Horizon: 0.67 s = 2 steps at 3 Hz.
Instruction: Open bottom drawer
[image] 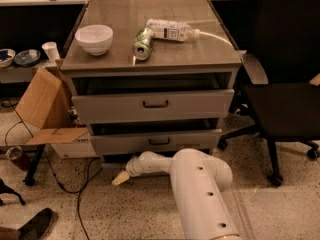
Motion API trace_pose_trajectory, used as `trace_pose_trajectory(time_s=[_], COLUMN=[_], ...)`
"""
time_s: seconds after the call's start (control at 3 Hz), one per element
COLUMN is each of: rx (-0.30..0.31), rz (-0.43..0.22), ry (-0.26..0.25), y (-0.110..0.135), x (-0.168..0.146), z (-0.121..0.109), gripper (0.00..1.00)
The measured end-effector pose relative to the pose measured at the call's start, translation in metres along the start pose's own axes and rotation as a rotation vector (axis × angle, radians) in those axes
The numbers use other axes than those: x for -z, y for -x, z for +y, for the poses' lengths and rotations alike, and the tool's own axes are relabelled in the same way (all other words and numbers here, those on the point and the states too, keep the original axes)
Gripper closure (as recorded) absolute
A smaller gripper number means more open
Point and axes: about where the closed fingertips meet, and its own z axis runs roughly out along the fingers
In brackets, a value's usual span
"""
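The grey metal cabinet (150,44) shows two drawer fronts with black bar handles, the tallest one (155,105) and the mid-sized one (159,142), both standing slightly out. Under them a dark shadowed strip (200,156) shows where the bottom drawer sits; part of its grey front shows below the strip, and its handle is hidden. My white arm (200,194) reaches down and left along the floor in front of that strip. My gripper (118,179) is at floor level by the cabinet's lower left corner, just below and in front of the strip.
A white bowl (94,38), a can (142,44) and a plastic bottle (170,30) lie on the cabinet top. An open cardboard box (47,119) stands at the left, with cables on the floor. A black office chair (285,99) stands at the right.
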Motion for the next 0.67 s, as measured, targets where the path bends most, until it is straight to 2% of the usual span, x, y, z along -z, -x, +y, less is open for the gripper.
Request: trace_pose_trajectory(time_s=[0.33, 0.67], rx=[-0.013, -0.029], rz=[0.028, 0.04], ry=[0.03, 0.037], y=[-0.0091, -0.0172], x=[-0.0011, 0.0032], z=[0.0007, 0.0024], gripper=[0.0, 0.0])
